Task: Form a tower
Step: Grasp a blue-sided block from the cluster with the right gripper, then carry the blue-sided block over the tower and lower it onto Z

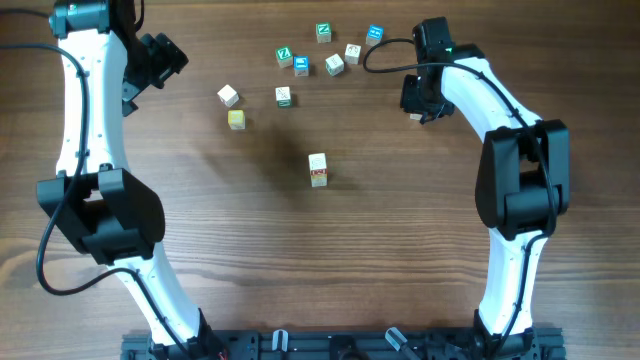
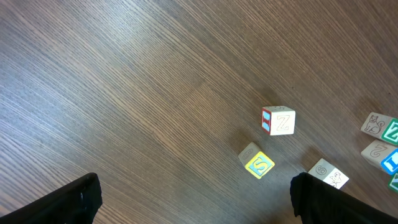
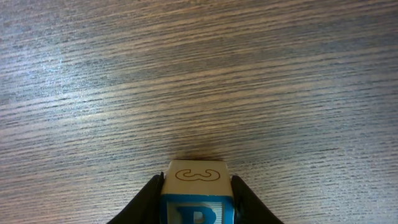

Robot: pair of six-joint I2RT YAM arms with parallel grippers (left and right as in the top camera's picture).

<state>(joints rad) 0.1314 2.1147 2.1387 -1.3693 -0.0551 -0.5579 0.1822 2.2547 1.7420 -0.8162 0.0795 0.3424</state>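
Overhead view shows the tower (image 1: 318, 170) standing alone at the centre of the table (image 1: 200, 250). It is a short, narrow stack with a pale top face and red markings on the wood below. The right gripper (image 1: 418, 112) sits at about two o'clock from it and well apart. In the right wrist view its fingers (image 3: 149, 196) press against both sides of the blue P cube (image 3: 198, 210), so it is closed on that cube, which appears to rest on or just above the wood. The left gripper (image 1: 160, 60) hangs at about ten o'clock from the tower with its jaws spread wide and nothing between them. A yellow cube (image 1: 236, 120) lies between it and the stack. Loose cubes (image 1: 325, 55) are scattered at twelve o'clock. The likely step is carrying the held cube across to cap the stack, and that is where trouble would come. The fingers hold the cube near their tips, so a quick lift could let it twist or slip. If it arrives off-centre or tilted, the cube would hang over an edge and tip. Fingers that brush the slim stack on the way down, or drag while letting go, could knock it over.
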